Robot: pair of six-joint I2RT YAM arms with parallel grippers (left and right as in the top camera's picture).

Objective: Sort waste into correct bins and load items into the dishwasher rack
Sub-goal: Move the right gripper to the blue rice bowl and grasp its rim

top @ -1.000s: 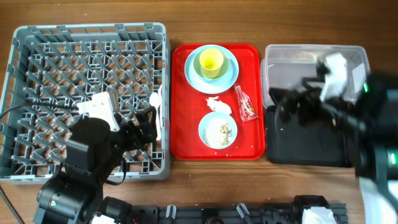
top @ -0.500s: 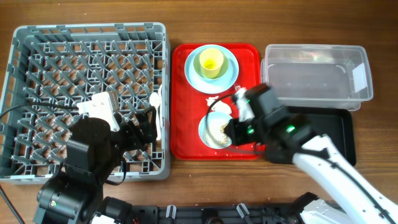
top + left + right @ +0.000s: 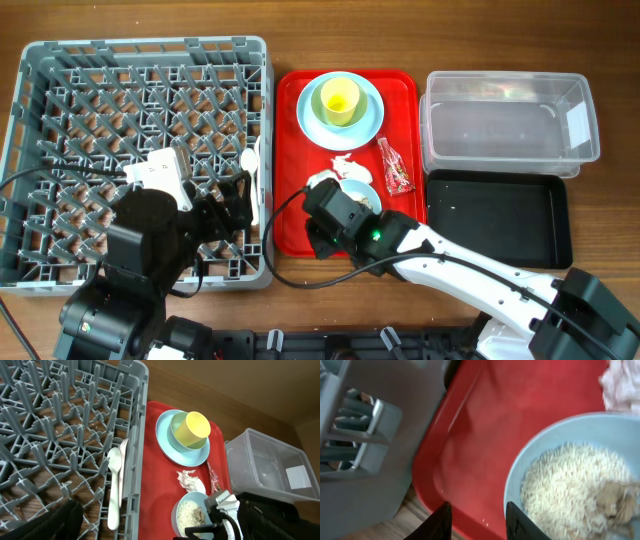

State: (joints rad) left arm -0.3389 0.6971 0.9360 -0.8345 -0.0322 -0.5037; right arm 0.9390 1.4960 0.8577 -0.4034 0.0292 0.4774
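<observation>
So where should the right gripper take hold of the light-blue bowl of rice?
Pinch the rim of the light-blue bowl on the side facing the dishwasher rack, where the partly open right gripper hovers, coming from above with one finger inside, one outside. The wall is thin and the red tray there is bare; the crumpled napkin crowds the far rim. Keep it level: loose rice sits inside.

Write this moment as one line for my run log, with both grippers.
right gripper: partly open, over red tray beside bowl of rice | left gripper: open, empty, over rack | spoon: in rack
</observation>
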